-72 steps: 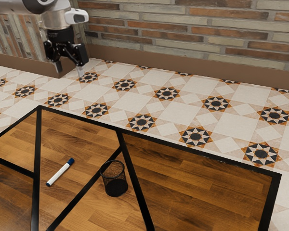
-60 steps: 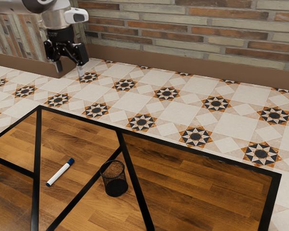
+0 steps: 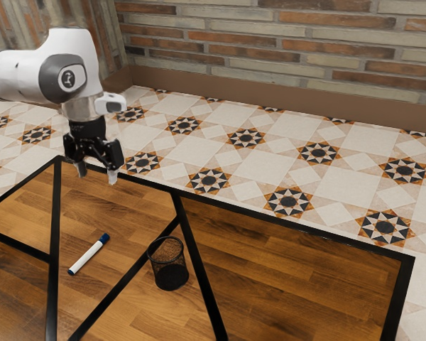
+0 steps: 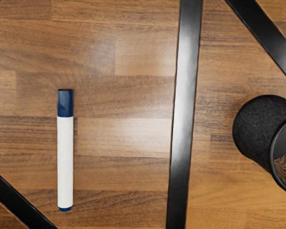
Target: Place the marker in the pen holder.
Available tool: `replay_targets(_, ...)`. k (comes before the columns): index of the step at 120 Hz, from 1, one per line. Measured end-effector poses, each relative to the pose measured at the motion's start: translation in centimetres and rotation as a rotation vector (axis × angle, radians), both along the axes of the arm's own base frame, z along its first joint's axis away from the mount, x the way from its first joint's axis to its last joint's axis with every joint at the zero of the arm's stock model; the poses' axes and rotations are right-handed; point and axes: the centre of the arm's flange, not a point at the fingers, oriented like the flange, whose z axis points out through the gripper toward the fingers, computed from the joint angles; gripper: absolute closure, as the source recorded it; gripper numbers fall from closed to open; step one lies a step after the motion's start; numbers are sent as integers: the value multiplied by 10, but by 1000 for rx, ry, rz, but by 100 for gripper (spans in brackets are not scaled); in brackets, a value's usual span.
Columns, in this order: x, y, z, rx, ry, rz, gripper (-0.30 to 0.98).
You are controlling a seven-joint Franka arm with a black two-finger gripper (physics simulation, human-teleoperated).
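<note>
Hanging released, fingers apart: pincer [image 3: 97,172]. Pen holder [image 4: 257,129] partly cut off at wrist view's edge; marker [image 4: 65,162] fully visible, lying on counter [image 4: 124,57].

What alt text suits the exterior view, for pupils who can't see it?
A white marker with a blue cap lies on a wooden table, near an upright black pen holder. A robot arm hangs at the exterior view's upper left, jaws open and empty.

**Wooden table [image 3: 298,263] by a star-patterned floor [image 3: 270,158]**

Black strips [image 3: 206,291] edge and cross the tabletop. Beyond its far edge lie pale tiles; farther still, a brown baseboard [image 3: 270,95] runs under a grey-and-rust brick wall [image 3: 270,46].
</note>
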Motion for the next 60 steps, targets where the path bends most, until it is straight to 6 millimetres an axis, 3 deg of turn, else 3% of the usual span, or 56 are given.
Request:
replay_targets(22, -11, 17, -96, 9, 30, 39, 0)
replay_targets(60, -54, 18, -155, 12, -67, -53, 0)
